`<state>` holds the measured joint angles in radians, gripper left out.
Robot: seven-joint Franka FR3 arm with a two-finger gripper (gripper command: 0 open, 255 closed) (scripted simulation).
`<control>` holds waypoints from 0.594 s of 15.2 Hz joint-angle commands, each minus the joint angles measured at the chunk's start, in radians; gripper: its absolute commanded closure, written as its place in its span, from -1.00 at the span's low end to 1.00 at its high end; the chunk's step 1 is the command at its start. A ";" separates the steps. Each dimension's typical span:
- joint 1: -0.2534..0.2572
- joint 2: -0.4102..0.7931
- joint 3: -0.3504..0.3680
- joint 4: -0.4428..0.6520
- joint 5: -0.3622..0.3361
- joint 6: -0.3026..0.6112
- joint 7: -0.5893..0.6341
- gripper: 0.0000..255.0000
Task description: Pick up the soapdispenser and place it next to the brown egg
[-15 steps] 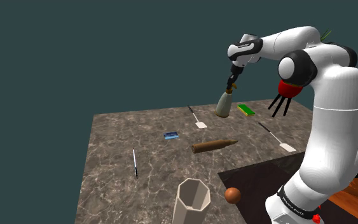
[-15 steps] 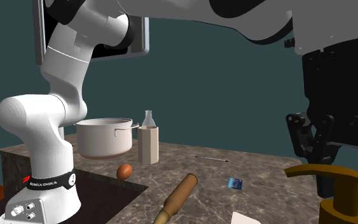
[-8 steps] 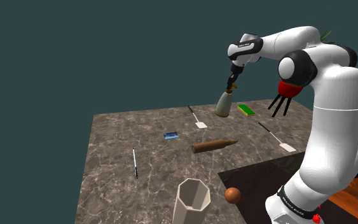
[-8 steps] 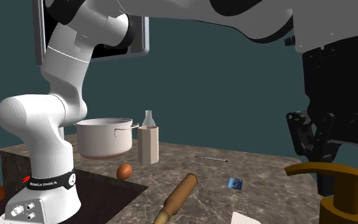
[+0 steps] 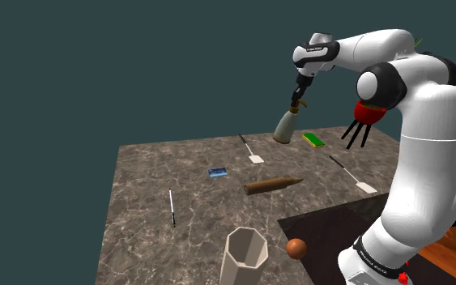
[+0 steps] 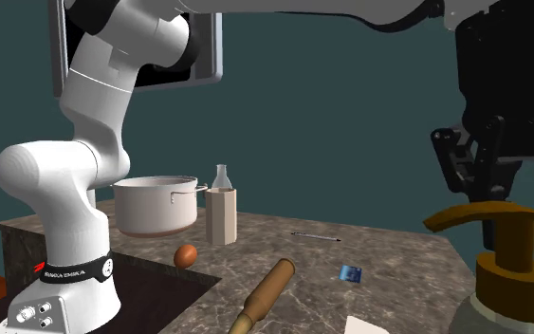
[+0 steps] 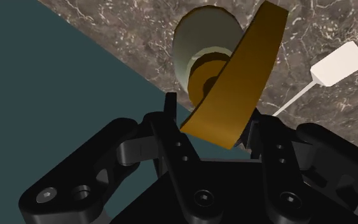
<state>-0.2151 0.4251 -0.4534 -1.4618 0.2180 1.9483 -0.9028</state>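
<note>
midway, a rolling pin [image 5: 273, 185] lies between soap dispenser [image 5: 284, 128] and brown egg [image 5: 297, 248].

From the shoulder view we look down from high up, beside and a little behind the stand [image 5: 331, 231], across the whole counter [image 5: 153, 202] toward the teal wall [image 5: 96, 73]. In the second exterior view we sit low, near the counter's level on its far side, facing back at the arm [image 6: 65, 190], with the soap dispenser [image 6: 513, 275] very near us. Both views share the egg [image 5: 297, 248], the faceted cup [image 5: 246, 257] and the rolling pin [image 5: 271, 185]. The wrist view looks along the hand [image 7: 212, 118] onto the soap dispenser, close up.
</note>
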 commanded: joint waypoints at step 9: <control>-0.012 -0.006 -0.006 0.129 -0.008 -0.133 0.012 1.00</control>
<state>-0.2262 0.4215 -0.4582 -1.3478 0.2118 1.8326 -0.8929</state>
